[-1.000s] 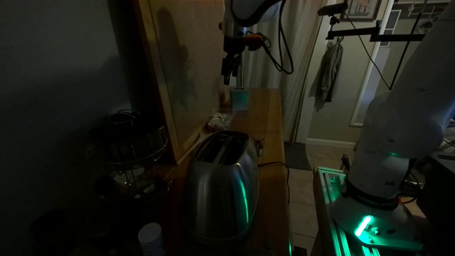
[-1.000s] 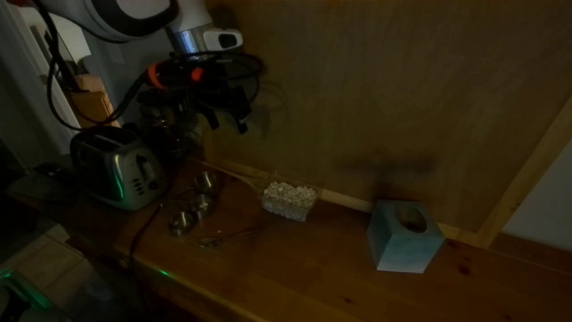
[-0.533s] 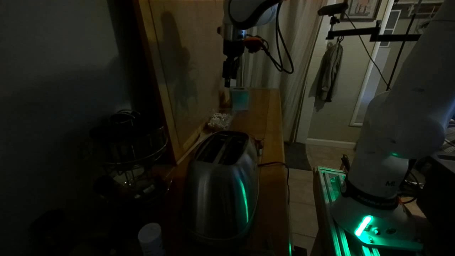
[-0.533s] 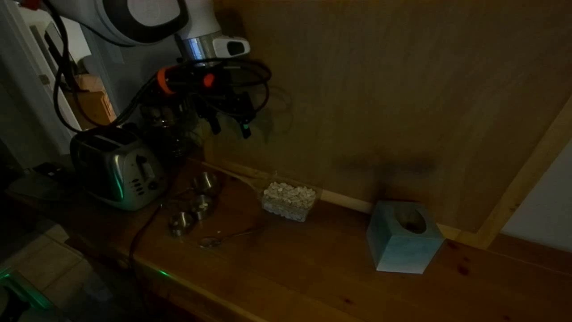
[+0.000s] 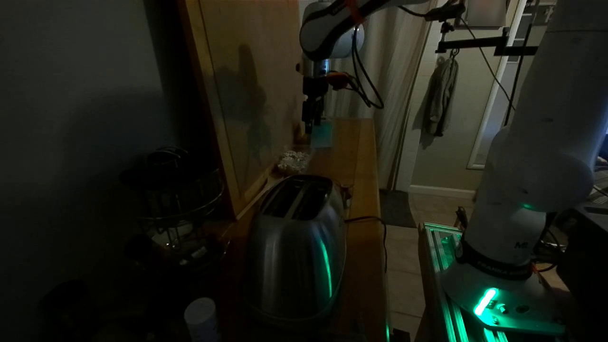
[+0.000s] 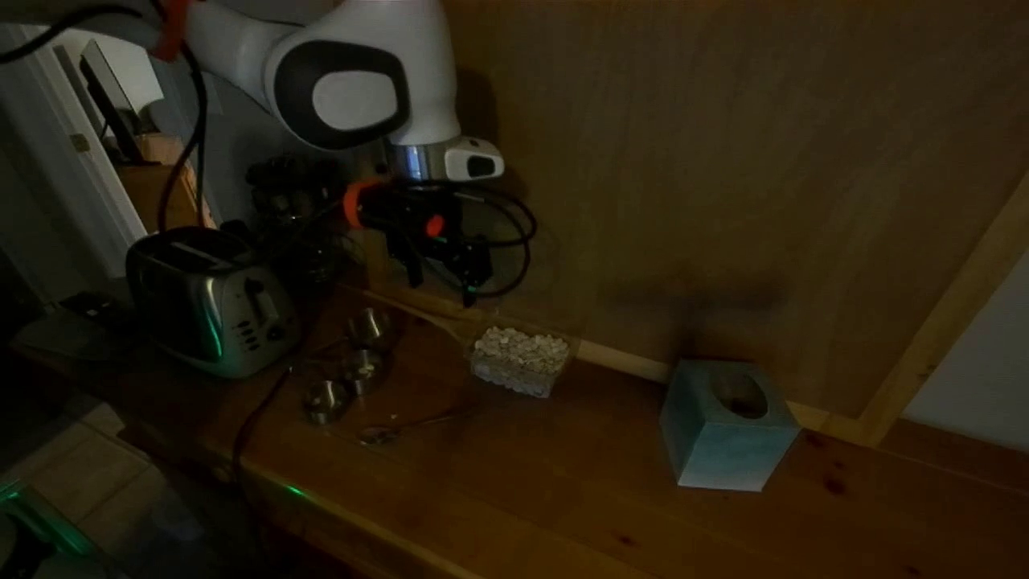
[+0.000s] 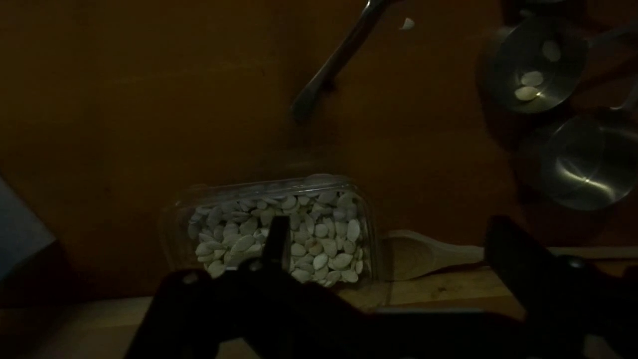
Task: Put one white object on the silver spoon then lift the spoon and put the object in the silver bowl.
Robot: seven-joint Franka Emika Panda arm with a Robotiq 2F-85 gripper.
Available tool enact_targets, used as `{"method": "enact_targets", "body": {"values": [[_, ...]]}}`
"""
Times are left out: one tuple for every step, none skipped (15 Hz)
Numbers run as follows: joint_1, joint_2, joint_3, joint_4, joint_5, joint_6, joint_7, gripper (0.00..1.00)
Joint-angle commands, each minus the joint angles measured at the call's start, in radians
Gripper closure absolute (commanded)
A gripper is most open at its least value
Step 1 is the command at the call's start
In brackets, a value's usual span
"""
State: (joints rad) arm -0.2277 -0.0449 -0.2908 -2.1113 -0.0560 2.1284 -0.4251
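Note:
My gripper [image 7: 390, 222] is open, its fingers wide apart with nothing between them. In an exterior view the gripper [image 6: 441, 291] hangs in the air above and left of a clear container of white seeds [image 6: 518, 354]. Below one finger in the wrist view lie those white seeds [image 7: 319, 254]. The silver spoon [image 6: 378, 435] rests on the table; only its handle [image 7: 339, 57] shows in the wrist view. Three small silver bowls stand together: a far bowl [image 6: 368, 322], a middle bowl [image 7: 511, 62] holding a few seeds, and a front bowl [image 6: 325, 402].
A loose seed [image 7: 407, 23] lies near the silver spoon. Behind the bowls a wooden spoon [image 7: 423, 252] leads to the container, along the upright board [image 6: 723, 201]. A tissue box [image 6: 727, 426] stands right, a toaster [image 6: 213, 297] with a cord left. The scene is dim.
The arm has come down and, in an exterior view, shifted right toward the container of seeds. Its jaws have stayed open. Spoon, bowls and container have not moved.

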Motion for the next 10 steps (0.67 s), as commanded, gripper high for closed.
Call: {"method": "enact_targets", "body": {"values": [[-0.025,0.116,-0.008,0.09,0.113,-0.013,-0.131,0.0],[-0.035,0.144,-0.006,0.102,0.13,-0.005,-0.152,0.0],[-0.045,0.169,-0.003,0.113,0.145,0.013,-0.168,0.0],[-0.055,0.19,0.001,0.12,0.157,0.039,-0.183,0.0],[-0.065,0.214,0.005,0.129,0.173,0.071,-0.199,0.0],[-0.076,0.234,0.01,0.133,0.19,0.108,-0.218,0.0],[-0.09,0.26,0.017,0.145,0.223,0.142,-0.238,0.0],[-0.103,0.281,0.025,0.155,0.25,0.169,-0.256,0.0],[-0.116,0.302,0.035,0.164,0.276,0.191,-0.272,0.0],[-0.129,0.322,0.044,0.178,0.293,0.217,-0.287,0.0]]}}
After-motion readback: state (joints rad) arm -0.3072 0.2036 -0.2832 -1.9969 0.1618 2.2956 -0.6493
